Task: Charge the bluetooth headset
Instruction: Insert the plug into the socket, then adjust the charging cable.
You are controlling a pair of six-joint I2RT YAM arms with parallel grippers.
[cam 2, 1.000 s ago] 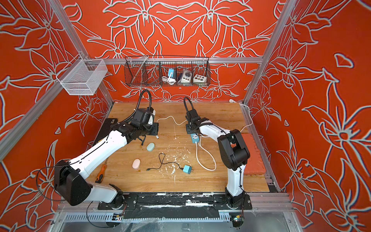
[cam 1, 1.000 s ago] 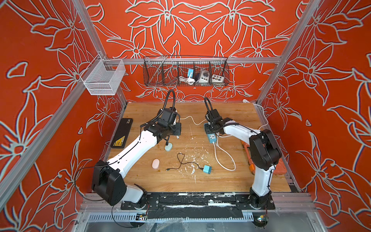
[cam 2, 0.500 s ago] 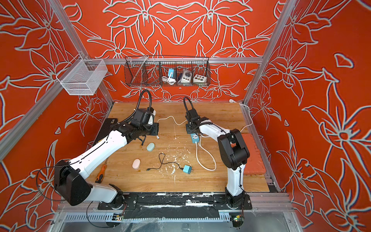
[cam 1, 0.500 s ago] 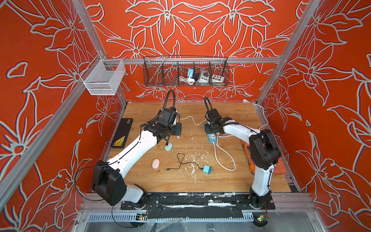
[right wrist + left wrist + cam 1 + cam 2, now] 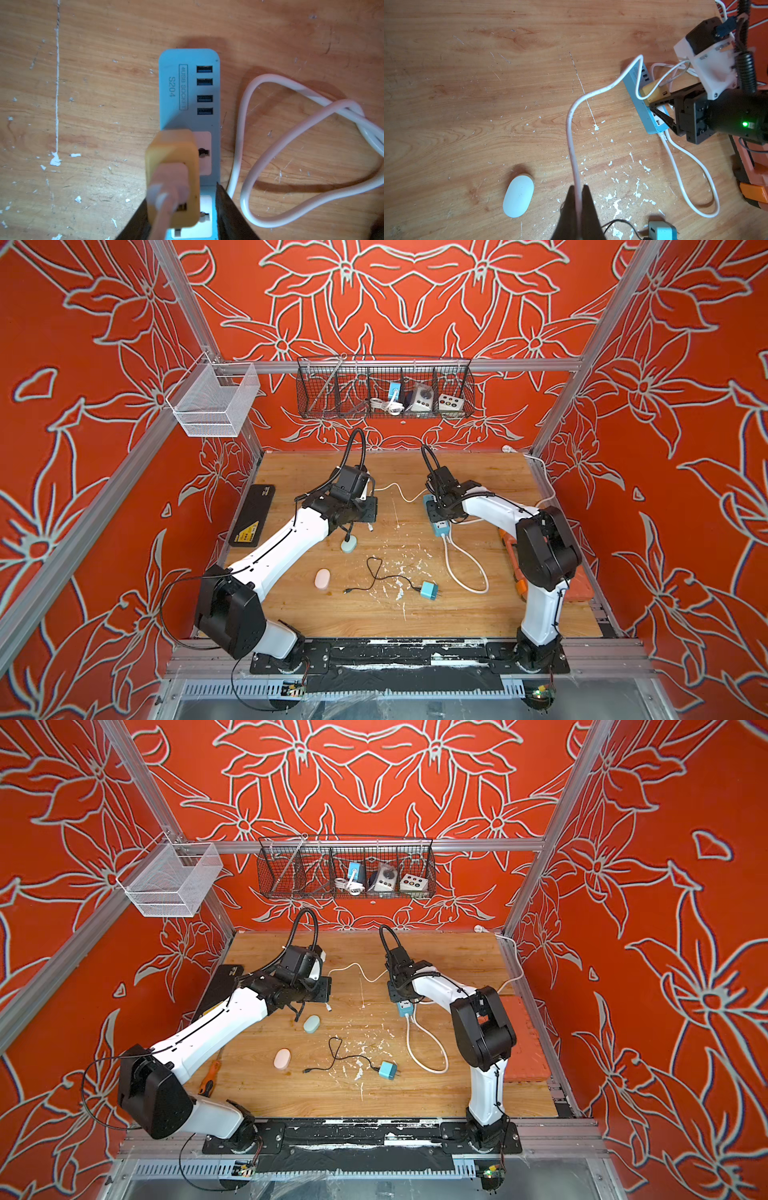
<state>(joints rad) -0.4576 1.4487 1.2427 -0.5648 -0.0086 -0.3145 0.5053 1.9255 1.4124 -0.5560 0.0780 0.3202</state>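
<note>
left hand [image 5: 578,187]: fingers pressing together on the white cable [image 5: 569,128], pinching it near its free plug end; hanging over the table [image 5: 457,614] on the left-arm side of the power strip [image 5: 643,113]
right hand [image 5: 180,195]: standing spread over the power strip, fingers straddling the yellow adapter [image 5: 172,145]; a gap is showing between one finger and the adapter, so it is not clamping
yellow adapter: sitting plugged into a strip socket, next to the four USB ports
white cable: running from the adapter, arching above the wood, ending in the left hand
pale green headset case [image 5: 348,545]: lying on the table on the strip's left-arm side, just beside the left hand; the cable's plug end is hanging apart from it
pink headset case [image 5: 322,578]: lying farther from the strip, toward the robot base
teal charger [image 5: 428,590]: lying base-side of the strip, thin black lead trailing off
strip cord [image 5: 238,145]: looping on the strip's right-arm side
</note>
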